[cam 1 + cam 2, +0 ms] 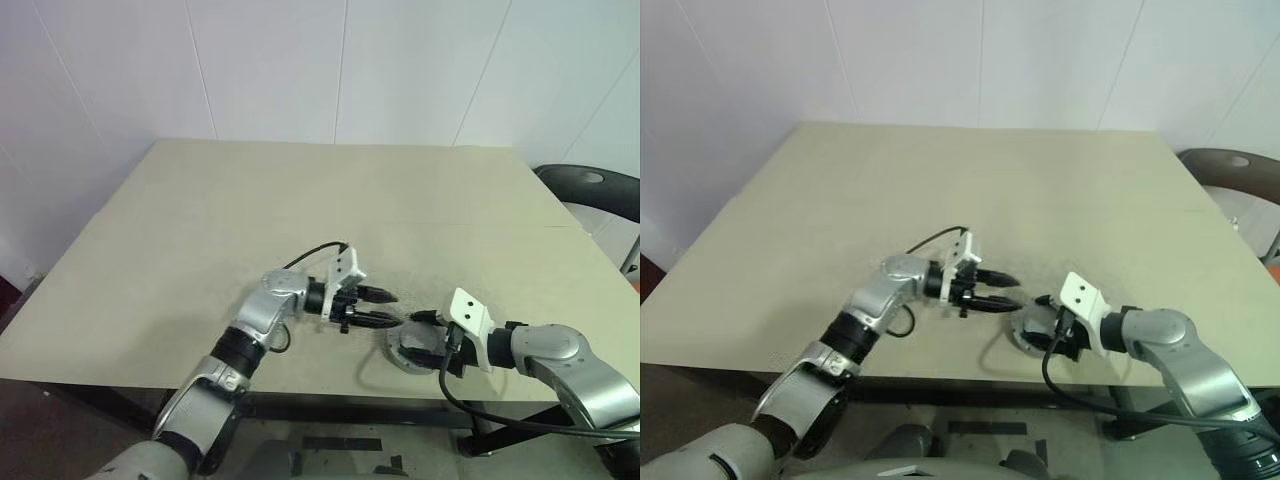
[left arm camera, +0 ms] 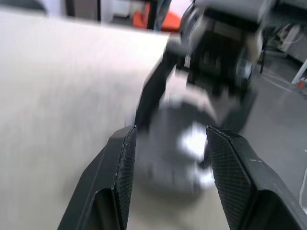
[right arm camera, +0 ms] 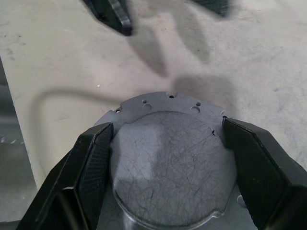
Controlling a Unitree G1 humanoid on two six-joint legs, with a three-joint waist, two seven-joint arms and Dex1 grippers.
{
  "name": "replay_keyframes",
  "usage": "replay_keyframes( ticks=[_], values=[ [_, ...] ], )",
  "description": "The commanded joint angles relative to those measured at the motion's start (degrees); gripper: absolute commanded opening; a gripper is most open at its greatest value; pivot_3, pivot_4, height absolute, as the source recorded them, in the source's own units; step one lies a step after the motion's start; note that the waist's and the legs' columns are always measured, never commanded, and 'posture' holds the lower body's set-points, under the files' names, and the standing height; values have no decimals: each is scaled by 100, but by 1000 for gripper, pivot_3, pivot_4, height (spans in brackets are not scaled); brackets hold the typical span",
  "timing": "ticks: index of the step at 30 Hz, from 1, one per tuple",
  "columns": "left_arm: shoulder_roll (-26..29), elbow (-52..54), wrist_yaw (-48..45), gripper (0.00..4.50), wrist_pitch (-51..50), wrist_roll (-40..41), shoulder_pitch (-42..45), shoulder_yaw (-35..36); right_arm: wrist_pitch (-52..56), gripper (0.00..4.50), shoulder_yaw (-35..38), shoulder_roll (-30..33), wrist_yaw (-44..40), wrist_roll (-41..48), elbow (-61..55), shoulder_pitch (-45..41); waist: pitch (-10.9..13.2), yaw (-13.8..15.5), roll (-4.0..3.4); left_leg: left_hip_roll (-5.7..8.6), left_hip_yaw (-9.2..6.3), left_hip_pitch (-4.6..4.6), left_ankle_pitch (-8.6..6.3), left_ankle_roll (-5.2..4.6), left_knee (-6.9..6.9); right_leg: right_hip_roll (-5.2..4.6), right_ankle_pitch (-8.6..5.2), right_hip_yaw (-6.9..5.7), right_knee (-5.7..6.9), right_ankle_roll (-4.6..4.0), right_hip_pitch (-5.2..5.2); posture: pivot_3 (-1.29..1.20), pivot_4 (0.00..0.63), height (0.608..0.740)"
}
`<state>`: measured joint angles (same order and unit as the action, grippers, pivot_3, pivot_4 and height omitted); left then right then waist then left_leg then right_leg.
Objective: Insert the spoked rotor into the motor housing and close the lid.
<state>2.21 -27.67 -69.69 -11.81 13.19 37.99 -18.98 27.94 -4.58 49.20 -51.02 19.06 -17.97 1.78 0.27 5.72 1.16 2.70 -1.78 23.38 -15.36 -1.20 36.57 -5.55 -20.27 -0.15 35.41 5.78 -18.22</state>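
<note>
The beige table (image 1: pixel 300 220) carried the motor housing (image 1: pixel 415 350) near its front edge, towards the robot's right. It was a short, round, silver-grey metal piece with a flanged base dotted with small holes. Its top was a smooth, finely scratched disc, apparently the lid (image 3: pixel 172 163) lying flat over it. The right gripper (image 3: pixel 168 158) had its fingers spread wide, one at each side of the housing, against its rim. The left gripper (image 1: pixel 385 307) hovered just beside it, jaws parted and holding nothing.
</note>
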Motion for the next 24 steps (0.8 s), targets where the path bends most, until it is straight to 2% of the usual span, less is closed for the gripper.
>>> replay_keyframes(
  ticks=[1, 3, 7, 8, 13, 19, 24],
  values=[
    [-189, -371, -32, 2078, 320, -90, 274, -14, 594, 3251, -633, 36, 11, -379, 479, 410, -3, -22, 2, 0, 0, -1, 0, 0, 2, 1, 0, 0, 2, 0, 1, 0, 0, 740],
    [-270, -588, -145, 1564, 416, -194, 267, -155, 600, 3251, -637, -9, 62, -379, 475, 396, -5, -38, 2, 0, 0, -2, 0, -1, 6, 2, 1, 0, 9, 2, 1, 0, 0, 740],
    [-261, -704, -534, 154, 434, -306, 118, -430, 569, 3251, -645, -74, 159, -412, 516, 393, -4, -50, 2, -2, -1, -2, 0, -1, 19, 4, 1, 0, 24, 2, -1, 0, 0, 740],
    [-249, -713, -582, 27, 428, -336, 77, -474, 560, 3251, -649, -86, 182, -418, 524, 397, -4, -51, 2, -3, -1, -2, -1, -2, 25, 4, 1, 0, 30, 1, -1, 0, 0, 740],
    [-289, -942, -454, 27, 464, -452, 27, -492, 553, 3251, -699, -135, 258, -430, 538, 373, -7, -50, 6, -4, -1, -3, -3, -4, 56, 1, -11, 3, 60, -21, 1, 0, 0, 740],
    [-256, -1645, -126, 27, 833, -1319, 33, -1027, 536, 3251, -665, -207, 302, -438, 555, 272, -68, -42, 56, -9, -1, -7, -3, -4, 54, 2, -11, 3, 63, -20, 1, 0, 0, 740],
    [-368, -1720, -146, 27, 932, -1376, 55, -1005, 790, 3251, -202, -264, 166, 150, 257, 275, -106, -17, 56, -8, 3, -12, -15, 9, 64, -6, -12, 4, 57, -24, 18, 0, 0, 740]
  ],
)
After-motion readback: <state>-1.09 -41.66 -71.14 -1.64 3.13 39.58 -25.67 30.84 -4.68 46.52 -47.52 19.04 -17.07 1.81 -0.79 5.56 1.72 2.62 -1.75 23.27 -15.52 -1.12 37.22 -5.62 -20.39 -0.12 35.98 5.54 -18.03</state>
